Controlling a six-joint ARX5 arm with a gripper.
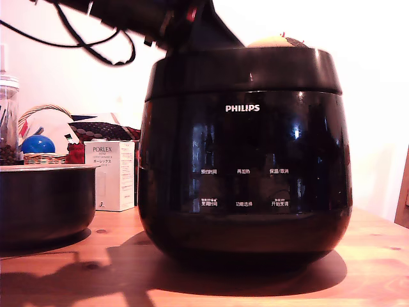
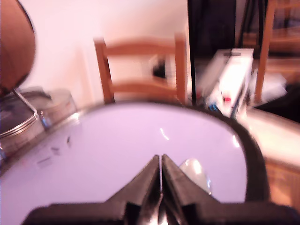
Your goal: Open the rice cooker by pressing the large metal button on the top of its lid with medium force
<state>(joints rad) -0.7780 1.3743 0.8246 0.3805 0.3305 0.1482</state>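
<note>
In the wrist view, the gripper (image 2: 161,161) is nearest to the camera. Its two black fingers (image 2: 145,180) are pressed together, with only a thin line between the tips, and they hold nothing. The tips hang over the top of the lid (image 2: 117,154), which looks pale and shiny here because it reflects the light. Just beside the fingertips there is a rounded metal button (image 2: 194,171) on the lid surface; I cannot tell whether the tips touch the lid, because the picture is blurred.

In the exterior view, the rice cooker (image 1: 246,173) stands on the wooden table (image 1: 377,256) and fills the middle of the picture, with the white PHILIPS logo (image 1: 242,108) on its front. The lid (image 1: 246,73) is down on the body, and the seam between them is thin and even. The dark arm (image 1: 153,19) reaches over the lid from the exterior view's left, with black cables (image 1: 77,41) hanging from it.

On the exterior view's left, a low dark pot (image 1: 45,201) stands near the cooker but apart from it. Behind the pot are a white box (image 1: 112,176) and a wicker basket (image 1: 41,157) with a blue ball (image 1: 37,144) in it.

Farther away, the wrist view shows a wooden chair (image 2: 140,70) against a pale wall.
</note>
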